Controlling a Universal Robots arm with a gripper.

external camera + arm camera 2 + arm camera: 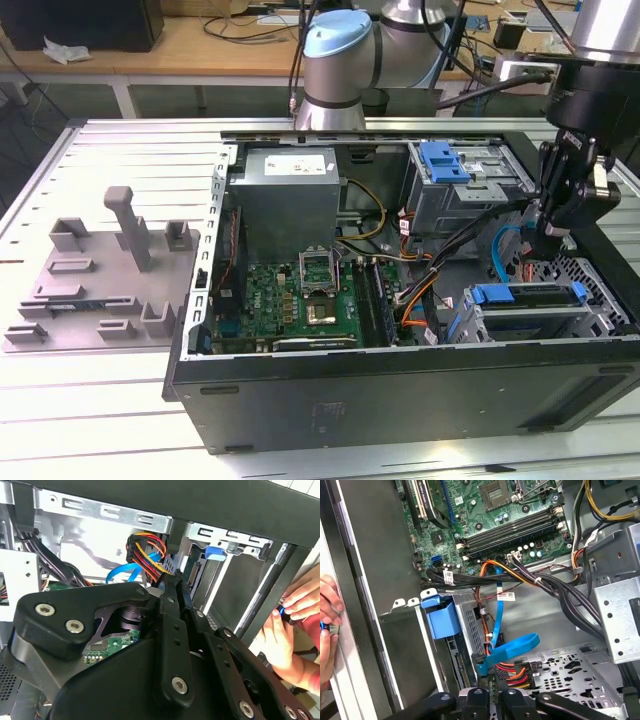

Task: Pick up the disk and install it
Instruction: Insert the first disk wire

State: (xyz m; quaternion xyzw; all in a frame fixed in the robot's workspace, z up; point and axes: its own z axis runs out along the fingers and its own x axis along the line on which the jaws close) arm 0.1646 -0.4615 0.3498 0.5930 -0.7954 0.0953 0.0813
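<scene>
Disk [525, 296] looks seated in the drive bay [466, 322], lower right of the exterior view, so install seems mostly done; gripper [552, 238] just above is clenched, apparently holding something.

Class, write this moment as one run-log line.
gripper: inside computer case, beside disk | disk: blue carrier, slotted inside case | hand: at case edge

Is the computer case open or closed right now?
Open: the computer case is uncovered on its upward side, with the motherboard exposed inside.
</scene>
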